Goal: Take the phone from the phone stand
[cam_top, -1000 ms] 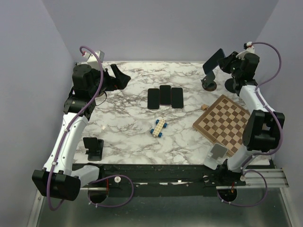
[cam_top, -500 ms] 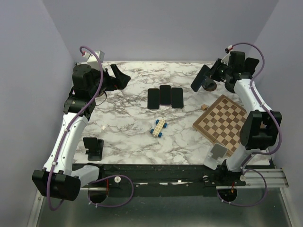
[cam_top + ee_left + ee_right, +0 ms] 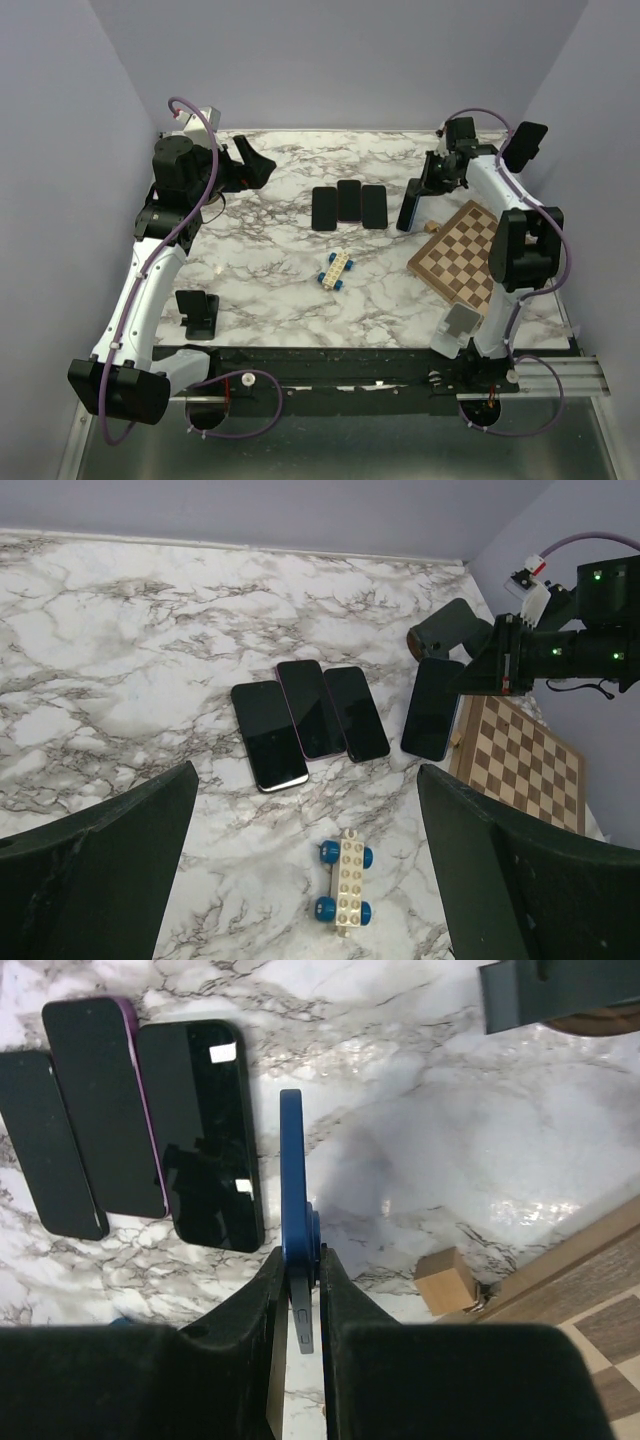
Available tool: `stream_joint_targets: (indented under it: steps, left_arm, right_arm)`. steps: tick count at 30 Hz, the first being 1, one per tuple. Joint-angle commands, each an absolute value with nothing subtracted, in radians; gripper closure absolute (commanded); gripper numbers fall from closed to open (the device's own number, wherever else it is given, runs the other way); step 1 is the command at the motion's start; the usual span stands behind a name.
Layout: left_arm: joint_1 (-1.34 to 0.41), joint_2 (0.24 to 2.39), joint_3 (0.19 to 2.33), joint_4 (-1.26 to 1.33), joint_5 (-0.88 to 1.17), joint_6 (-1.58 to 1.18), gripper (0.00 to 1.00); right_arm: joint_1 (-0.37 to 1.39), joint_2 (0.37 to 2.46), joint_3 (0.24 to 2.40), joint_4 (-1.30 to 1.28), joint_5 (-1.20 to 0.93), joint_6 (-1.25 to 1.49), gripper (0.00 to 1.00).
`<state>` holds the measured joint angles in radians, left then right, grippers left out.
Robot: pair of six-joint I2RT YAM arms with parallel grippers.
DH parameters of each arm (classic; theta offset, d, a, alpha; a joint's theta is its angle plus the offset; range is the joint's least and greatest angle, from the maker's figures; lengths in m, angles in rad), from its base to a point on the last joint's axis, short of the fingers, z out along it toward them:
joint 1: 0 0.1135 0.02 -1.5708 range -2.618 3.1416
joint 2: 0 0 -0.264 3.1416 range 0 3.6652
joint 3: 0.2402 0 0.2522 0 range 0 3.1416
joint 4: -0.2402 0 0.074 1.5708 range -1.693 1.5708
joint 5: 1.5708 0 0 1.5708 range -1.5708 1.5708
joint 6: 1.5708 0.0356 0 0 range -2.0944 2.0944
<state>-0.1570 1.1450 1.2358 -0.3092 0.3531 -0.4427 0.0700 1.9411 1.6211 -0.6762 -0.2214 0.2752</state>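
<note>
My right gripper [image 3: 425, 188] is shut on a blue phone [image 3: 410, 205], gripping it by its edge. The phone hangs just above the marble, right of three dark phones [image 3: 348, 202] lying side by side. In the right wrist view my fingertips [image 3: 300, 1255] clamp the phone [image 3: 292, 1160] edge-on. The dark phone stand [image 3: 448, 632] sits behind it at the back right, apart from the phone, and shows in the right wrist view [image 3: 560, 995]. My left gripper [image 3: 250, 160] is open and empty at the back left, with its jaws wide apart [image 3: 310, 880].
A chessboard [image 3: 465, 250] lies at the right with a small wooden cube [image 3: 432, 227] beside its back-left edge. A blue-wheeled toy brick car [image 3: 337, 270] sits mid-table. A black stand [image 3: 197, 312] and a white stand [image 3: 460, 325] sit at the near edge.
My right gripper has carried the blue phone away from the stand, leftward and down, to beside the three flat phones. The left arm has not moved.
</note>
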Motion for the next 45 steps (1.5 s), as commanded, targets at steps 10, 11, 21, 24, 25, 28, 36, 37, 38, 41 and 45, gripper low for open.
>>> stream_joint_targets:
  steps: [10,11,21,24,25,28,36,37,38,41,45]
  left_arm:
    - [-0.161,1.149,1.259,-0.298,0.376,-0.444,0.01]
    - [-0.161,1.150,1.258,-0.298,0.377,-0.445,0.01]
    - [-0.160,1.159,1.261,-0.299,0.382,-0.446,0.01]
    - [-0.160,1.160,1.259,-0.299,0.383,-0.446,0.01]
    - [-0.161,1.160,1.260,-0.299,0.382,-0.446,0.01]
    - [-0.161,1.160,1.261,-0.300,0.382,-0.446,0.01]
    - [-0.161,1.155,1.261,-0.301,0.375,-0.445,0.01]
    - [-0.160,1.154,1.260,-0.301,0.372,-0.445,0.01]
    - [-0.160,1.156,1.260,-0.301,0.373,-0.445,0.01]
    - [-0.160,1.157,1.261,-0.302,0.373,-0.445,0.01]
    - [-0.160,1.152,1.262,-0.306,0.365,-0.443,0.01]
  right_arm:
    - [0.099,2.052,1.720,-0.744,-0.172,0.245,0.99]
    - [0.099,2.058,1.721,-0.741,-0.172,0.245,0.99]
    - [0.110,2.119,1.723,-0.681,-0.181,0.260,0.99]
    - [0.110,2.122,1.701,-0.632,-0.198,0.278,0.99]
    - [0.110,2.124,1.695,-0.612,-0.206,0.286,0.99]
    - [0.110,2.133,1.676,-0.561,-0.231,0.314,0.99]
    - [0.110,2.192,1.678,-0.482,-0.268,0.369,0.99]
    - [0.110,2.198,1.677,-0.475,-0.274,0.375,0.99]
    - [0.110,2.202,1.676,-0.465,-0.277,0.379,0.99]
    - [0.110,2.221,1.680,-0.453,-0.278,0.387,0.99]
    - [0.110,2.249,1.681,-0.454,-0.298,0.390,0.99]
